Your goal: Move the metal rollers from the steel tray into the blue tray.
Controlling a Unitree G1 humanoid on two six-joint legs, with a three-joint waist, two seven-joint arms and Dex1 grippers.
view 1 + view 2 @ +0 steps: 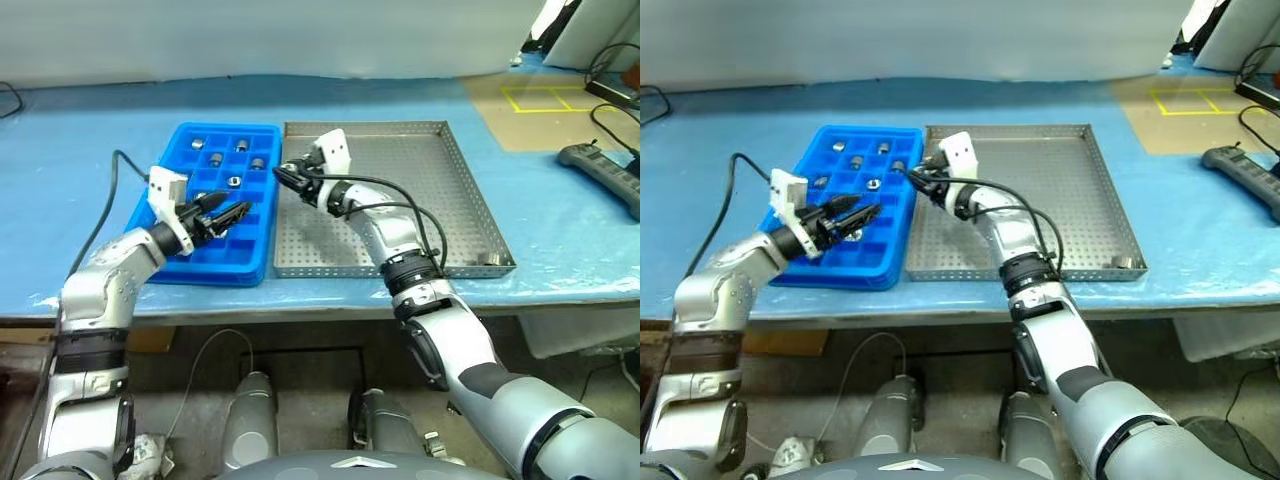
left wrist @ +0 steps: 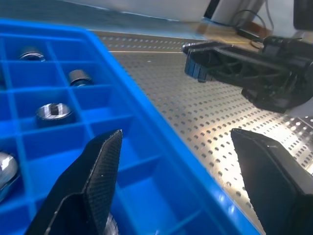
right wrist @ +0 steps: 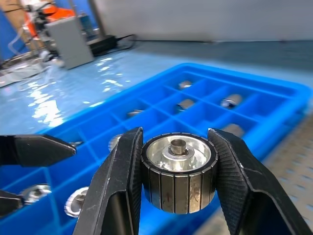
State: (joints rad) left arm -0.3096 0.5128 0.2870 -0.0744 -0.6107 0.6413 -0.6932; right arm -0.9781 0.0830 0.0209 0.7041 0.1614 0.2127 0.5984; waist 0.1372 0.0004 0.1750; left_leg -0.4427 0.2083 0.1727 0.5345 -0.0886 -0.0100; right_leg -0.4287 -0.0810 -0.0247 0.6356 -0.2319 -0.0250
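The blue tray [image 1: 205, 272] lies on the left, with the steel tray [image 1: 420, 200] right beside it. Several metal rollers [image 1: 241, 145] sit in the blue tray's far compartments. My right gripper [image 3: 175, 139] is shut on one metal roller [image 3: 178, 171], a ribbed silver cylinder clamped between both fingers. It hovers at the steel tray's left wall [image 1: 283, 172], pointing toward the blue tray. My left gripper [image 1: 235, 205] stands open and empty over the blue tray's near right part, its fingers [image 2: 100, 166] spread wide. One small roller-like piece [image 1: 490, 260] lies in the steel tray's near right corner.
A black device with cables [image 1: 600, 170] lies on the table's right side. Behind it is a brown mat with yellow tape marks [image 1: 545, 97]. Both trays sit close to the table's front edge [image 1: 330, 305].
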